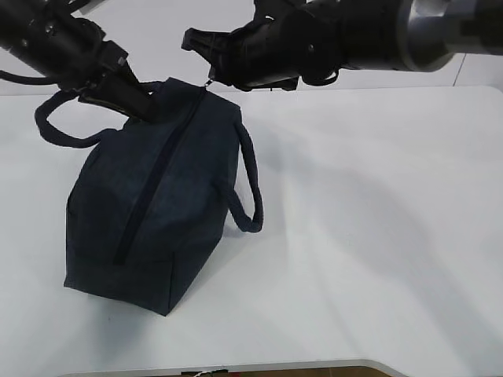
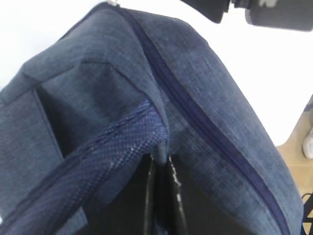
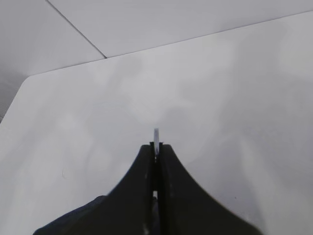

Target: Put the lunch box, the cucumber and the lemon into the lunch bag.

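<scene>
White table (image 1: 377,236), lunch bag (image 1: 149,212) lengthwise front-to-back

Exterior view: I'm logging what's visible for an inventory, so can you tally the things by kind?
Lunch bag: 1
Bag handles: 2
Grippers: 2, left gripper and right gripper
Table: 1
Total: 6

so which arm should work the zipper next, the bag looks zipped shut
Right: the right gripper is shut on the zipper pull at the lunch bag's far end, while the left gripper pinches the fabric, steadying it.
</scene>
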You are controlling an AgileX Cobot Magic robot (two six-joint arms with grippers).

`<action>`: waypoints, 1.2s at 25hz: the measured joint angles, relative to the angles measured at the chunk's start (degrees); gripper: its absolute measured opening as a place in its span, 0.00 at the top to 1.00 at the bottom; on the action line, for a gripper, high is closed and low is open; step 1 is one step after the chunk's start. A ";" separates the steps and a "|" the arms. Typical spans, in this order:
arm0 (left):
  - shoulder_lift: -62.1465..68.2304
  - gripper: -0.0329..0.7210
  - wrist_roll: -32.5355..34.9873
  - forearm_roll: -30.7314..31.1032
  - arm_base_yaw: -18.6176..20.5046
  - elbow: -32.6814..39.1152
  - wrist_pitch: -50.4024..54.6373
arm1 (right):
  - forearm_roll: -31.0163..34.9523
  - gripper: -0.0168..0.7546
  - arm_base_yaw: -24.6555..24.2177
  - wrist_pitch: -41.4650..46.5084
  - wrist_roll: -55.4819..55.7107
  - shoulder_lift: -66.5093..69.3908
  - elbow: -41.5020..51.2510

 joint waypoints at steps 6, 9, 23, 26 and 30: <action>0.00 0.97 -0.09 0.11 -0.07 -0.22 -0.74 | 1.80 0.97 -1.50 1.00 0.11 0.12 -0.04; 0.00 0.97 -0.09 0.11 -0.07 -0.22 -0.74 | 2.95 0.97 -1.59 1.00 0.19 0.19 -0.04; -1.13 0.97 -0.09 2.26 -0.33 -0.22 -0.06 | 10.67 0.97 -1.86 2.27 0.19 1.61 -0.67; -1.13 0.97 -0.09 2.55 -0.35 -0.22 0.06 | 10.69 0.97 -1.99 1.93 0.19 3.55 -2.28; -1.35 0.97 -0.09 2.91 -0.35 -0.22 0.15 | 10.83 0.97 -2.10 2.34 0.19 6.30 -5.72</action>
